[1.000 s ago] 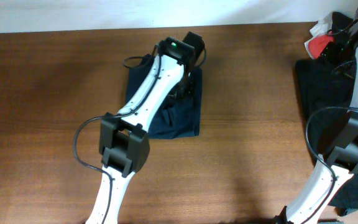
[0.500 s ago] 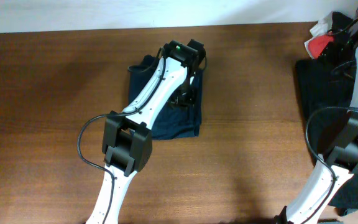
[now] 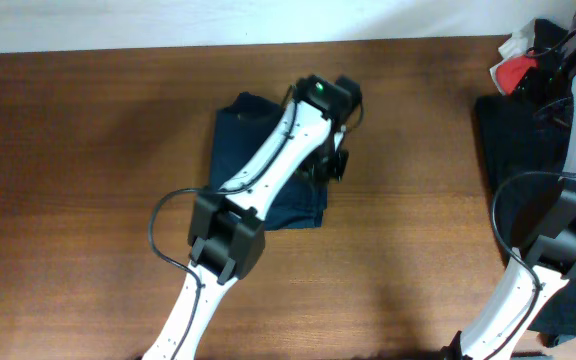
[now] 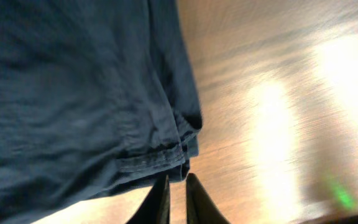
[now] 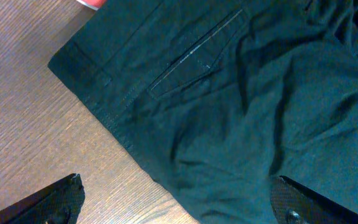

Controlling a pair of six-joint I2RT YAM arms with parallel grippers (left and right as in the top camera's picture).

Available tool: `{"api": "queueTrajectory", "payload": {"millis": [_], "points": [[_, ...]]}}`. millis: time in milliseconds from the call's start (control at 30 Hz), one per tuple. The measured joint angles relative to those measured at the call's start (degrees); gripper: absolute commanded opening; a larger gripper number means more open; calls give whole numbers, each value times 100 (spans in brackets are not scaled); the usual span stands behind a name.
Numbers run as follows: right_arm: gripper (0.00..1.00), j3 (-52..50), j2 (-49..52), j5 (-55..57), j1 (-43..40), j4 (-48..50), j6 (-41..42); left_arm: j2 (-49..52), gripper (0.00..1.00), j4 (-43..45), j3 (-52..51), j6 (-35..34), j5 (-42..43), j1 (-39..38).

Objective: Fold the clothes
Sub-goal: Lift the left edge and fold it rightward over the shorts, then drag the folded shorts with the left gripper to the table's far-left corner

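Observation:
A folded navy garment [image 3: 243,140] lies on the brown table [image 3: 88,150] at centre back. In the left wrist view its stacked hem corner [image 4: 179,149] sits just above my left gripper [image 4: 176,190]. The left fingers are pressed nearly together with nothing between them, at the garment's right edge [image 3: 336,165]. A dark, unfolded garment [image 3: 513,140] lies at the right edge; its welt pocket shows in the right wrist view [image 5: 229,93]. My right gripper [image 5: 176,202] hovers over it, wide open and empty.
A heap of red, white and black clothes [image 3: 516,62] sits at the far right back corner beside the right arm [image 3: 568,200]. The left arm [image 3: 268,170] lies across the navy garment. Bare wood [image 5: 30,137] borders the dark garment.
My left arm has swung to the right, from over the navy garment's back middle to its right edge. More of the garment's left part now shows. The right arm has not moved.

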Motion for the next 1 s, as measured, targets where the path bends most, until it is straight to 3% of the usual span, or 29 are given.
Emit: {"api": "queueTrajectory", "payload": {"millis": [67, 200, 233, 333, 433, 467, 600, 700, 767, 833, 867, 900, 967, 1000], "points": [[99, 0, 0, 0, 0, -4, 2, -28, 99, -175, 914, 11, -275, 310], [99, 0, 0, 0, 0, -7, 0, -28, 99, -291, 1010, 317, -321, 2022], [99, 0, 0, 0, 0, -4, 2, -28, 97, -295, 769, 680, -146, 2739], [99, 0, 0, 0, 0, -11, 0, -35, 93, -101, -74, 1845, 713, 3342], [99, 0, 0, -2, 0, -4, -2, -50, 59, 529, -1036, 2616, 1392, 3390], [99, 0, 0, 0, 0, -7, 2, -55, 40, 859, -1309, 2706, 1530, 3364], [99, 0, 0, 0, 0, -4, 0, -55, 1, 1362, -1867, 2833, 1862, 3344], [99, 0, 0, 0, 0, -4, 0, -55, 1, 1685, -1878, 2669, 1996, 3348], [99, 0, 0, 0, 0, -7, 0, -55, 1, 2247, -1904, 1921, 1945, 3493], [99, 0, 0, -2, 0, -4, 2, -63, 1, 2632, -1893, 1091, 1585, 4398], [99, 0, 0, 2, 0, -4, 2, -79, 6, 2693, -1891, 817, 1397, 4894], [99, 0, 0, 0, 0, -4, 2, -87, 18, 2750, -1871, 529, 1244, 5552], [99, 0, 0, 0, 0, -7, 2, -101, 60, 2815, -1860, -146, 962, 7062], [99, 0, 0, 0, 0, -4, 0, -101, 62, 2830, -1860, -413, 903, 7611]]}}
